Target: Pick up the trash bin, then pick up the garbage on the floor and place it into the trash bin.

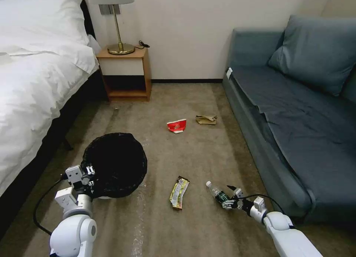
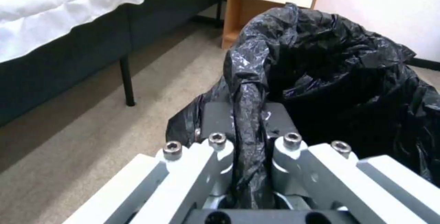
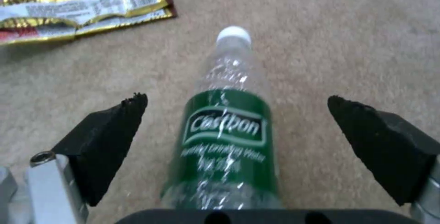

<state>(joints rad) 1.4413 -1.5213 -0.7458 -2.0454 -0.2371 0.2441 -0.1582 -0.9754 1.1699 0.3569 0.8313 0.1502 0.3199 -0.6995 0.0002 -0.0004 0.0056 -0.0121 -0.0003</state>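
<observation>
Trash bin [image 1: 115, 164] rim pinched by L gripper [image 2: 247, 127], bottle [image 3: 224, 131] straddled on carpet by R gripper [image 3: 236, 114], jaws spread wide, wrapper [image 1: 179, 192] nearby.

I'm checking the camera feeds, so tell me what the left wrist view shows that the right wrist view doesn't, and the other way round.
Left wrist view: the left tool shut on the black bag folded over the trash bin rim, with the bed and nightstand behind.

Right wrist view: the right tool open, its pads either side of the plastic bottle lying on the floor, and the snack wrapper beyond the bottle's cap.

Both: the beige carpet and a tool's own fingers up close.
</observation>
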